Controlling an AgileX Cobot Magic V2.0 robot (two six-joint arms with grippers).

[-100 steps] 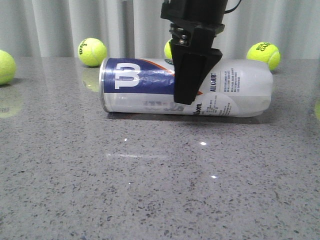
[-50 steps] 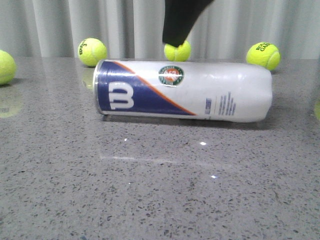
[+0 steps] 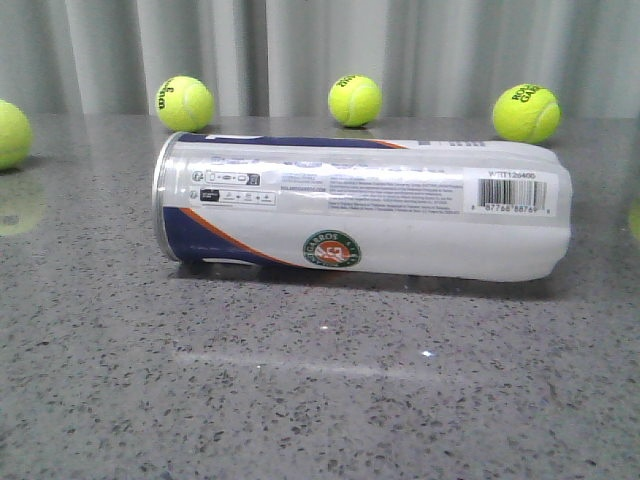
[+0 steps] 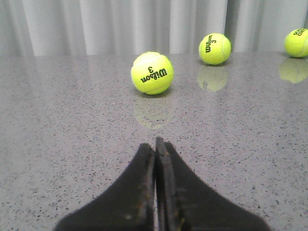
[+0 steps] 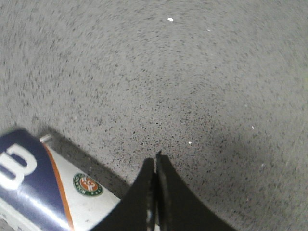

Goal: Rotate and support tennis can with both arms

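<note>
Front view: the tennis can (image 3: pixel 362 207) lies on its side on the grey speckled table (image 3: pixel 300 400), silver rim to the left, barcode near the right end, round emblem facing low toward the camera. None of my arms show here.
Front view, background: three tennis balls (image 3: pixel 185 104) (image 3: pixel 355 100) (image 3: pixel 526 112) sit in a row behind the can near the curtain (image 3: pixel 300 50), well apart from it; a fourth ball (image 3: pixel 12 133) sits at the left edge.
Left wrist view: my left gripper (image 4: pixel 155 147) has its jaws pressed together, tips touching, nothing between them. They hang above bare table, touching no object.
Left wrist view, beyond the jaws: a Wilson ball (image 4: pixel 152 72) lies ahead, with another ball (image 4: pixel 214 48) farther back and a third ball (image 4: pixel 297 42) at the frame's edge. The can does not appear in this view.
Right wrist view: my right gripper (image 5: pixel 155 161) also has its jaws closed tip to tip, holding nothing.
Right wrist view, can: the can's navy end with the white W and the emblem lies well below my jaws, low in the frame. The jaws do not touch it.
</note>
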